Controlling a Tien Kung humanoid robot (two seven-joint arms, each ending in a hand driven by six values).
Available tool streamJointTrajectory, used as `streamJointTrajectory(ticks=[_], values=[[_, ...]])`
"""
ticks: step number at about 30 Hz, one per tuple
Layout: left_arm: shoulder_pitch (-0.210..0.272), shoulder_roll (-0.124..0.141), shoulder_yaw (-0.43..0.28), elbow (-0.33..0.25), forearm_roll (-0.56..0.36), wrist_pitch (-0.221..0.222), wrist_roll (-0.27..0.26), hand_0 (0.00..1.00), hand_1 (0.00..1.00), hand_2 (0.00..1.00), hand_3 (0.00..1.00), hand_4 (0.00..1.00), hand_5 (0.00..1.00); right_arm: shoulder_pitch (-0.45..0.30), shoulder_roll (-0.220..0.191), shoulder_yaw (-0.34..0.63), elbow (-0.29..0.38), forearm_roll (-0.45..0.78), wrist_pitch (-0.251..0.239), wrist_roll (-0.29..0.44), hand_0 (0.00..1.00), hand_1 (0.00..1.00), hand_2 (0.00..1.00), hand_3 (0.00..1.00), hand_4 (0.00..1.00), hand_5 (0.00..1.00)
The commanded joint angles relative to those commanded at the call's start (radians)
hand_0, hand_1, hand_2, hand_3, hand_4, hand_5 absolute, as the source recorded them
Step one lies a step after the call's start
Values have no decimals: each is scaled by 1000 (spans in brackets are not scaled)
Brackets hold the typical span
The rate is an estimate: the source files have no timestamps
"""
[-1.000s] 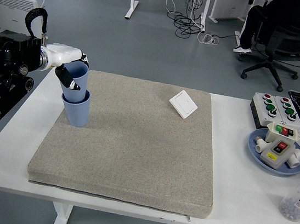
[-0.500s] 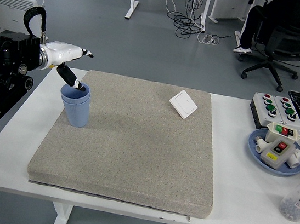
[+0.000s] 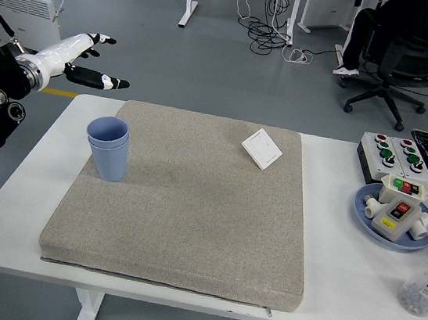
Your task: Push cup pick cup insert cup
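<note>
Two blue cups (image 3: 108, 148) stand nested, one inside the other, upright on the grey mat (image 3: 184, 203) near its far left corner. My left hand (image 3: 93, 61) is white with black fingertips. It hangs above and to the left of the cups, off the table's far left edge, fingers spread and holding nothing. My right arm does not show.
A white switch plate (image 3: 261, 148) lies on the mat's far right. On the table's right are a button box (image 3: 394, 152), a blue plate (image 3: 372, 221) with parts on it, and a small bottle (image 3: 424, 289). A person sits in a chair far back.
My left hand let the upper cup drop fully into the lower one, opened, and pulled back up and to the left, away from the cups.
</note>
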Motion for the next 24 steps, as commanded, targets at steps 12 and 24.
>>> streamJointTrajectory(ticks=[12,24], values=[[299,-17,-221,-328,-507,220,-70,835,864,954,880,631,998,-9,10,23,0,-11,-4,5,695,600,605,544,101,417],[645,-132,-369,-536,-1008,222,-96,845,870,951,878,626,998,-16,19,47,0,-28,-9,9,695,599,607,543,101,416]])
